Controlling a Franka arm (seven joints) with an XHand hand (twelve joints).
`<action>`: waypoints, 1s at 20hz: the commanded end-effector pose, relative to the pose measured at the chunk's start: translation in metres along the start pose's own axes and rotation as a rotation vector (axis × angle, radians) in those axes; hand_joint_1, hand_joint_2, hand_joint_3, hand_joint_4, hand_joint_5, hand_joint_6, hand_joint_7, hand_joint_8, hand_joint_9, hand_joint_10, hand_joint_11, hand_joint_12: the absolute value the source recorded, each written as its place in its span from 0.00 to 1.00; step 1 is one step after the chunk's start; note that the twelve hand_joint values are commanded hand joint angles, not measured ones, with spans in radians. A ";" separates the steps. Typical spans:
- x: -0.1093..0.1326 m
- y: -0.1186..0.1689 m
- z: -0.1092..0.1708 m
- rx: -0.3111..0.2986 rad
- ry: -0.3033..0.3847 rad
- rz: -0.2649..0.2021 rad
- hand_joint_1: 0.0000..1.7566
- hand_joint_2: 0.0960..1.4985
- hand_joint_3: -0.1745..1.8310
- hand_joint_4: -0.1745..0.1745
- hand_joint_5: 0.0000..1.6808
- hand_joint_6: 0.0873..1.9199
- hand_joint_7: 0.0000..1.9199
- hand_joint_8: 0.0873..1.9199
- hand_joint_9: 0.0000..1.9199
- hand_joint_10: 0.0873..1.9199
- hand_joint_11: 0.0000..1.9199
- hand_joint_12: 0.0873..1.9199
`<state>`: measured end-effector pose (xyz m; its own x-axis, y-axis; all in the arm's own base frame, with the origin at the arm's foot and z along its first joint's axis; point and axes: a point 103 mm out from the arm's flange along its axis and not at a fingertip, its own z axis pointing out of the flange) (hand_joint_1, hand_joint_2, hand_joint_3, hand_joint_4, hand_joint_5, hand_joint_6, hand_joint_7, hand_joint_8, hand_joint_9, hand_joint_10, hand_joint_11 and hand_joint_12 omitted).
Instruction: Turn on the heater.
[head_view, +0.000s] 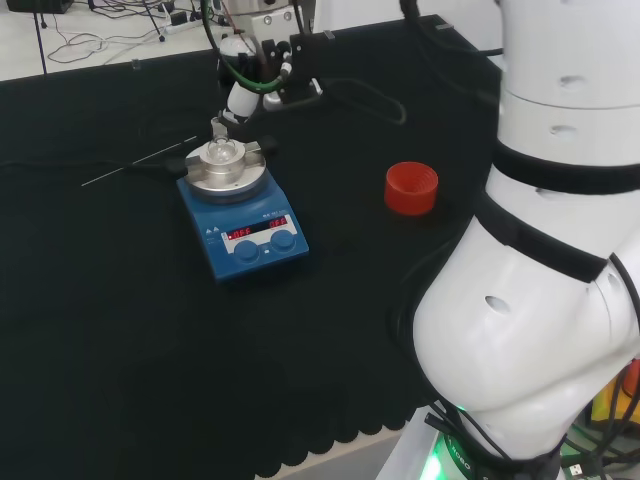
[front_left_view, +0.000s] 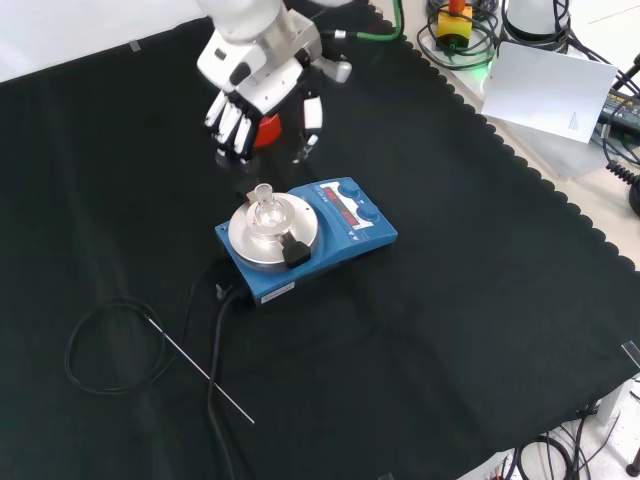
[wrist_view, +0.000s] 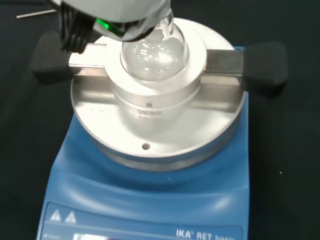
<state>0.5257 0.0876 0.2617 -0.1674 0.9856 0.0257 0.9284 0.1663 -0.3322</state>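
Note:
The blue heater (head_view: 243, 225) (front_left_view: 312, 238) (wrist_view: 150, 192) stands mid-cloth with a round metal block (wrist_view: 150, 125) on its plate. A small clear round flask (head_view: 221, 152) (front_left_view: 263, 205) (wrist_view: 155, 52) sits in that block. Two blue knobs (head_view: 271, 244) (front_left_view: 367, 212) flank a front panel that glows with red digits (head_view: 258, 228). The hand (front_left_view: 250, 95) (head_view: 240, 100) hovers above the heater's flask side, away from the knobs. It touches nothing, and its fingers (front_left_view: 232, 125) hang straight down, open. A blurred white part of the hand (wrist_view: 115, 15) overlaps the flask's neck in the wrist view.
A red ribbed ring (head_view: 411, 188) (front_left_view: 266, 130) lies on the cloth, partly behind the hand in the front view. A black cable (front_left_view: 110, 345) loops off the heater's back, with a thin metal rod (front_left_view: 200, 370) beside it. The arm's white links (head_view: 560, 250) fill the head view's right.

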 end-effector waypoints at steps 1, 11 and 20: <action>-0.007 -0.044 -0.007 -0.044 0.022 0.032 0.54 0.37 0.42 0.32 0.37 0.36 0.16 0.34 0.29 0.31 0.15 0.70; -0.003 -0.107 0.023 -0.021 0.046 0.062 0.54 0.38 0.43 0.35 0.27 0.29 0.20 0.35 0.30 0.32 0.15 0.71; 0.003 -0.146 0.051 0.027 0.049 0.071 0.55 0.38 0.44 0.33 0.28 0.25 0.34 0.36 0.41 0.30 0.18 0.69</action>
<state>0.3969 0.0639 0.2687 -0.0968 0.9943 0.0444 0.9324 0.1062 -0.3455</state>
